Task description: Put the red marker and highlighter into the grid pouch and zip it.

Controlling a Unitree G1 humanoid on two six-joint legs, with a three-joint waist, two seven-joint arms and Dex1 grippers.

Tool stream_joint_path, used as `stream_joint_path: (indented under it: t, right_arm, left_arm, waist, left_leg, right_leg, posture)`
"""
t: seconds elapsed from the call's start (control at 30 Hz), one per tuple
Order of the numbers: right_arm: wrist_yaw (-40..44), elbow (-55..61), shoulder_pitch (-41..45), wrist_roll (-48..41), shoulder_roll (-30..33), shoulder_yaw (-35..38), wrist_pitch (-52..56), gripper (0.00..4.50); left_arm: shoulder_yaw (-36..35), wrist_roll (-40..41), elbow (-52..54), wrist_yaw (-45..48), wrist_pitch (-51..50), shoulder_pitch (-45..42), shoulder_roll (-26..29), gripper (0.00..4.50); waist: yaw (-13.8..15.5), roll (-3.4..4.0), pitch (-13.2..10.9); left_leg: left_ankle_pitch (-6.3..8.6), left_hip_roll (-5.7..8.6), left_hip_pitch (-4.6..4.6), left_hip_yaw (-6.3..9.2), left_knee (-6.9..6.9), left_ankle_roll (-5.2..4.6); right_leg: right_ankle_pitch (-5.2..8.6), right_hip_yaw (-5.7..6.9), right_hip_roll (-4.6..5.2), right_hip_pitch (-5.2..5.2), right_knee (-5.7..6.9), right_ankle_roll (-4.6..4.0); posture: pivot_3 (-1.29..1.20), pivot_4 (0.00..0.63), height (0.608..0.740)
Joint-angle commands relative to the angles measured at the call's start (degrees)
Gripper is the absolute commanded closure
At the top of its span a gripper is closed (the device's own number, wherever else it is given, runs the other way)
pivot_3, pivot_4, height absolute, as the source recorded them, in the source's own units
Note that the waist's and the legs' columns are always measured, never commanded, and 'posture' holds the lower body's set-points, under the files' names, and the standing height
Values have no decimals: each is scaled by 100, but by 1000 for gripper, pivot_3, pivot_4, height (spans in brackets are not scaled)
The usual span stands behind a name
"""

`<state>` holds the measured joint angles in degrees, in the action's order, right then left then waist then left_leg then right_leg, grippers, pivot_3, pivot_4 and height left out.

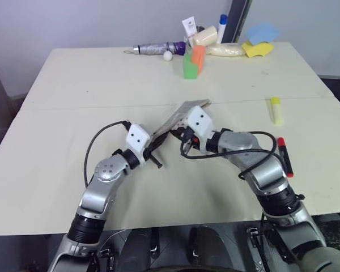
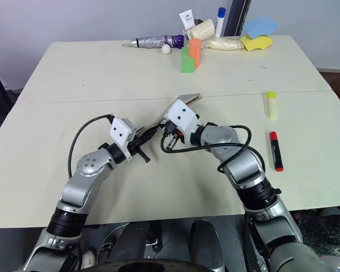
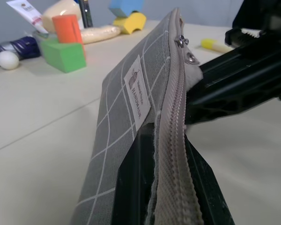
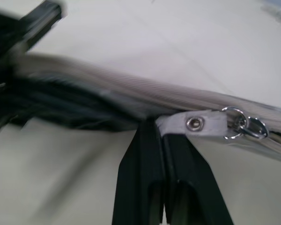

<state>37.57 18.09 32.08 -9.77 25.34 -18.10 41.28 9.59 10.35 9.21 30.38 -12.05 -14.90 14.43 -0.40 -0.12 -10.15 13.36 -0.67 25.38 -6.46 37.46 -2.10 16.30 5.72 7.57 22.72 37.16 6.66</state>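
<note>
The right gripper (image 4: 165, 140) is pinched tight on the pull tab (image 4: 194, 123) of the zipper, likely to open it. The left gripper (image 3: 171, 159) is clamped on the grid pouch (image 3: 131, 126), holding it up over the middle of the table (image 1: 73, 85). The pouch's small white label (image 3: 136, 91) is too tiny to read. The highlighter (image 1: 276, 109) and red marker (image 1: 285, 155) lie near the table's right edge.

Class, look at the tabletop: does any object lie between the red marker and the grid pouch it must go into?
Nothing visible does. The red marker lies on bare table, right of the grid pouch; only the robot's right arm crosses that stretch.
</note>
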Motion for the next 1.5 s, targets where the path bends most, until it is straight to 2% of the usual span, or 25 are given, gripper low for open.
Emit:
stream_joint_path:
  t: [0.03, 0.47, 0.53, 0.6, 0.7, 0.77, 0.93, 1.13, 1.17, 1.2, 1.5]
  right_arm:
    - [486, 796, -20, -198, 142, -435, 125, 4462]
    - [570, 1068, -50, -348, 389, -271, 835, 4462]
    - [628, 1126, -139, -414, 608, 3, 928, 3892]
    - [642, 1215, -308, -509, 870, 366, 1020, 3108]
    - [467, 1314, -662, -660, 1127, 1173, 1228, 1523]
    - [281, 1288, -1027, -707, 1304, 1998, 1386, 470]
    - [-386, 1007, -1863, -562, 1542, 3665, 1825, 470]
    - [-899, 913, -2787, -511, 1360, 5007, 2193, 470]
    - [-935, 965, -3025, -513, 1294, 5147, 2203, 470]
    - [-967, 1012, -3191, -546, 1214, 5251, 2214, 223]
    - [-1505, 804, -3488, -654, 514, 5396, 2213, 223]
  left_arm:
    - [245, -98, -104, 17, 66, -263, -210, 4500]
    - [374, -189, -651, 62, 226, -622, -650, 4500]
    - [351, -202, -684, 39, 260, -646, -701, 4500]
    - [330, -222, -693, 44, 309, -651, -722, 4500]
    - [308, -250, -696, 72, 407, -637, -707, 4500]
    - [370, -319, -754, 149, 554, -648, -644, 4500]
    - [764, -661, -1155, 438, 1009, -697, -542, 4500]
    - [982, -691, -1658, 544, 1135, -833, -848, 4500]
    - [992, -661, -1727, 558, 1142, -880, -931, 4500]
    - [999, -650, -1789, 577, 1159, -926, -992, 4500]
    - [894, -698, -2129, 619, 1343, -1166, -1120, 4500]
  waist:
    - [-13, -2, 1]
    - [6, -3, 0]
    - [36, -3, 0]
    - [95, -3, 0]
    - [138, -3, 0]
    - [144, -4, -1]
    - [126, -2, 0]
    - [142, -1, 1]
    - [173, -1, 1]
    - [184, -1, 1]
    - [195, 10, 7]
  left_leg:
    - [1, 0, 0, 1, 1, -1]
    - [12, -1, 4, 16, 32, -18]
    - [19, -1, 7, 20, 40, -30]
    - [24, -1, 10, 22, 48, -37]
    - [33, -1, 10, 25, 53, -52]
    - [37, 1, 11, 30, 58, -57]
    - [40, 2, 13, 30, 57, -60]
    - [43, 1, 12, 29, 56, -67]
    - [44, 1, 12, 31, 56, -68]
    - [44, 1, 12, 32, 56, -68]
    - [45, -2, 9, 33, 56, -70]
  right_leg:
    - [0, 0, -1, 0, 0, 0]
    - [0, 17, 5, -18, 1, 0]
    - [0, 21, 6, -20, 1, 0]
    - [0, 25, 8, -24, 0, 0]
    - [0, 29, 11, -31, -3, 0]
    - [-1, 35, 16, -37, -8, 1]
    - [-1, 37, 18, -38, -12, 1]
    - [-1, 37, 17, -37, -11, 1]
    - [-1, 38, 16, -39, -11, 1]
    - [-1, 39, 15, -39, -11, 1]
    - [-1, 38, 12, -37, -7, 1]
  posture:
    - [0, 150, 740]
    - [0, 150, 740]
    - [0, 150, 740]
    - [0, 150, 740]
    - [0, 150, 740]
    - [0, 150, 740]
    - [0, 150, 740]
    - [0, 150, 740]
    - [0, 150, 740]
    - [0, 150, 740]
    - [0, 150, 740]
